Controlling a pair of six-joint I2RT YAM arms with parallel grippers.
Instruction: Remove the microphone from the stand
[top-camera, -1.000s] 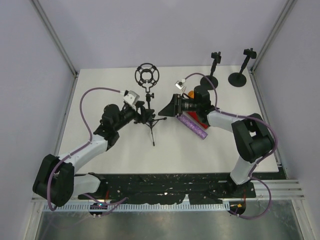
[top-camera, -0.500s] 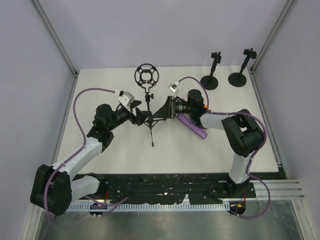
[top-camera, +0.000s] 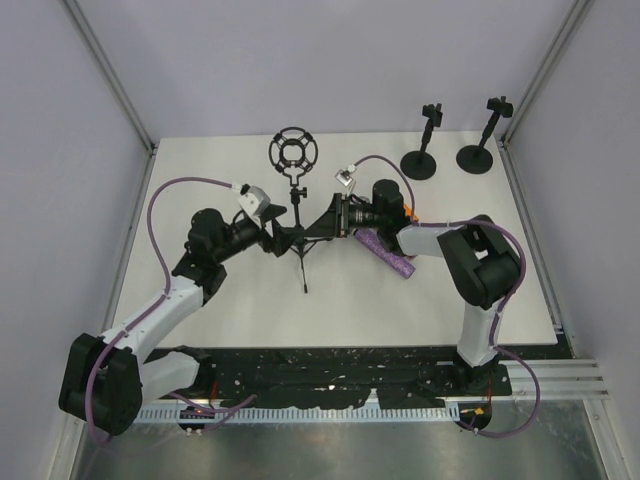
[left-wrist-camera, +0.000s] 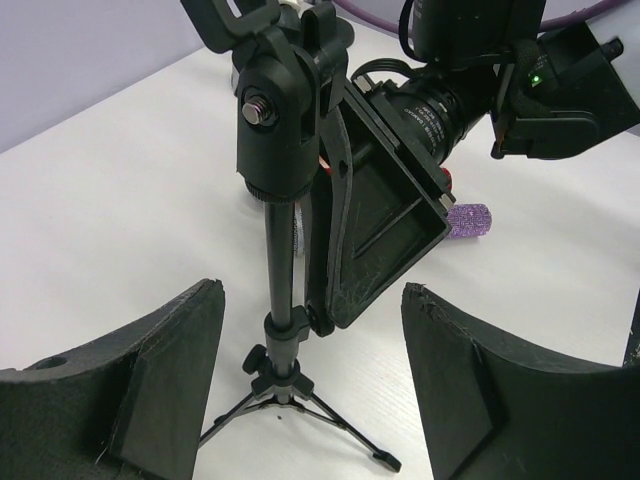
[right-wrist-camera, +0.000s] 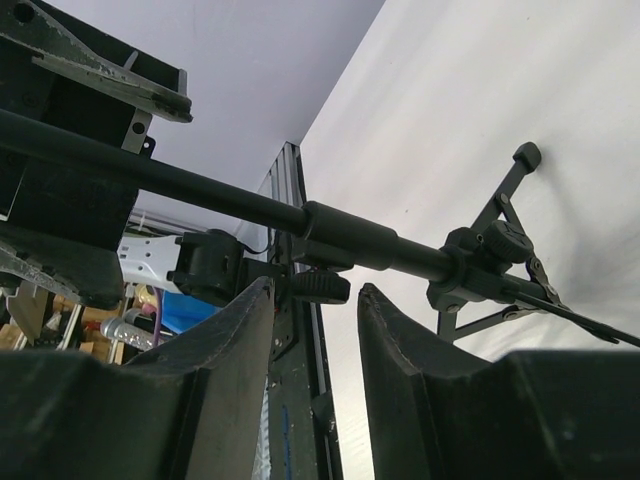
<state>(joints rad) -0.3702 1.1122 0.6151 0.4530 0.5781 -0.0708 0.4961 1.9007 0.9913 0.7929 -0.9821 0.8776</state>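
Note:
A black tripod stand (top-camera: 298, 225) stands mid-table, with an empty round shock mount (top-camera: 293, 152) at its top. A purple glittery microphone (top-camera: 386, 253) lies on the table under my right arm; its end shows in the left wrist view (left-wrist-camera: 468, 220). My left gripper (top-camera: 281, 239) is open just left of the stand pole (left-wrist-camera: 277, 270), which rises ahead of my left gripper (left-wrist-camera: 310, 370), beyond its fingertips. My right gripper (top-camera: 326, 222) is closing just right of the pole. In its own view my right gripper (right-wrist-camera: 315, 300) points at the pole (right-wrist-camera: 350, 238), which runs past its fingertips.
Two round-base stands (top-camera: 419, 160) (top-camera: 475, 155) stand at the back right. A small orange object (top-camera: 412, 221) lies beside the right wrist. The right gripper's finger (left-wrist-camera: 375, 215) sits close against the pole in the left wrist view. The enclosure walls border the table.
My right gripper has moved left, up to the stand pole. My left gripper has barely moved, but its arm has swung outward. The microphone has not moved.

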